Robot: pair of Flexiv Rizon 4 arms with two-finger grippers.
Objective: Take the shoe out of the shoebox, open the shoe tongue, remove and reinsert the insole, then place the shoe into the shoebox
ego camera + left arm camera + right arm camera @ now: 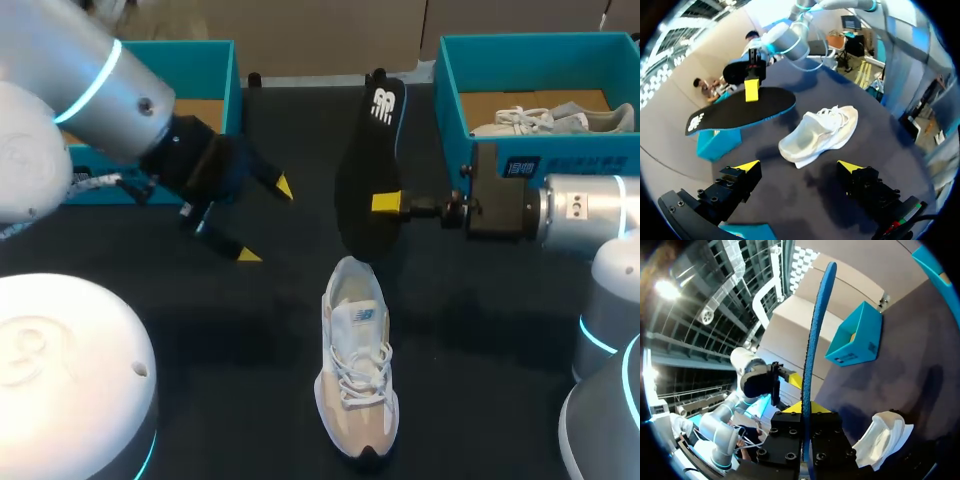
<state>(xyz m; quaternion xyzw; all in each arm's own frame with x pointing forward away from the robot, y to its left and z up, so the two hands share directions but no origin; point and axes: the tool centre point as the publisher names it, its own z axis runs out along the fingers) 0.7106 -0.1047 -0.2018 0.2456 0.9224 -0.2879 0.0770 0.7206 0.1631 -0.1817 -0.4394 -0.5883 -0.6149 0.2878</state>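
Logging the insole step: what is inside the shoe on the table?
The shoe's heel opening shows only pale lining; the toe end is hidden under the laced upper. The black insole is out, held in the right gripper.

Your white-and-beige shoe (357,400) sits upright near the tabletop's front edge, toe frontward. The black insole (365,160) is out, lifted off the tabletop behind it. Open teal shoebox (448,90) at the back-right corner.

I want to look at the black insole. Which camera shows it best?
The left wrist view: the whole insole shows, pinched in the right gripper. The head view shows it dark against the dark table. The right wrist view shows only its thin blue edge.
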